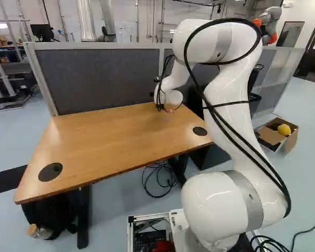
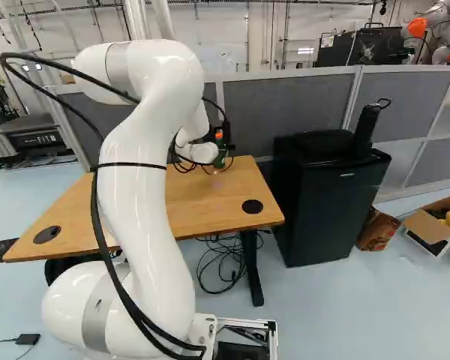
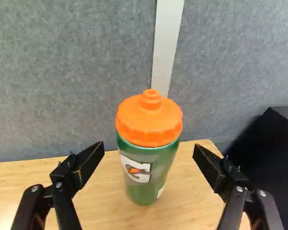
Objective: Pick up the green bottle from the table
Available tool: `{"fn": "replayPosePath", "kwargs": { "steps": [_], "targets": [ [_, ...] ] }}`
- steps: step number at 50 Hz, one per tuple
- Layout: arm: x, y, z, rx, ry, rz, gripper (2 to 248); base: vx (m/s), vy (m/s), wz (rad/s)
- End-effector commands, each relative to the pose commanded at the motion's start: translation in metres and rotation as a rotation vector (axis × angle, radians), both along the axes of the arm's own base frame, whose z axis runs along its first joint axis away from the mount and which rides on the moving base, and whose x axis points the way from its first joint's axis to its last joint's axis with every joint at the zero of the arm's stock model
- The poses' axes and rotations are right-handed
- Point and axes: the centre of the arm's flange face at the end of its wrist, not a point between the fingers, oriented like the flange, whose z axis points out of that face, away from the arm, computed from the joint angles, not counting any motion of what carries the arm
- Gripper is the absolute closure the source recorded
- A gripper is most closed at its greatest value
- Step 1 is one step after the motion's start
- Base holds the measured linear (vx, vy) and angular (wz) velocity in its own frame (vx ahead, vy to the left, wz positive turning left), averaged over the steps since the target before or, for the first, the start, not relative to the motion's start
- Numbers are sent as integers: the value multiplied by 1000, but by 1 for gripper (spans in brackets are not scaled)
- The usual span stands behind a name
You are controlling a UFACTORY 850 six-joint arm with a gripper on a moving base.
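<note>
At the table's far end in the right base view, part of my black gripper [image 2: 228,129] shows beside the green bottle [image 2: 220,159]. The wrist view has the gripper [image 3: 149,147] open, one finger to each side of the bottle [image 3: 146,177], with gaps on both sides and no contact. Whether the bottle is between the fingertips or just ahead of them, I cannot tell. It stands upright on the wooden table [image 1: 110,139] and has an orange lid [image 3: 149,120]. In the left base view the arm hides it.
A grey partition [image 1: 105,79] runs behind the table. Right of the table is a black cabinet [image 2: 326,202], with an open cardboard box [image 2: 435,225] farther right. Cables [image 1: 158,181] lie on the floor beneath the table. Another robot [image 2: 439,34] shows beyond the partition.
</note>
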Motion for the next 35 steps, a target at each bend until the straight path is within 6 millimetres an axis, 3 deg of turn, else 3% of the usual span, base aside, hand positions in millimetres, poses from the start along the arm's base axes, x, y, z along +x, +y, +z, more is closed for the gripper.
{"fn": "replayPosePath", "kwargs": {
  "steps": [14, 15, 20, 21, 25, 26, 30, 31, 35],
  "targets": [
    [7, 0, -1, 0, -6, -1, 3, 0, 0, 0],
    [7, 0, -1, 0, -6, -1, 25, 0, 0, 0],
    [7, 0, -1, 0, -6, -1, 25, 0, 0, 0],
    [7, 0, -1, 0, -6, -1, 64, 0, 0, 0],
    [7, 0, -1, 0, -6, -1, 64, 0, 0, 0],
    [7, 0, -1, 0, -6, -1, 102, 0, 0, 0],
    [7, 0, -1, 0, -6, -1, 102, 0, 0, 0],
    [7, 0, -1, 0, -6, -1, 129, 0, 0, 0],
    [7, 0, -1, 0, -6, -1, 129, 0, 0, 0]
  ]
}}
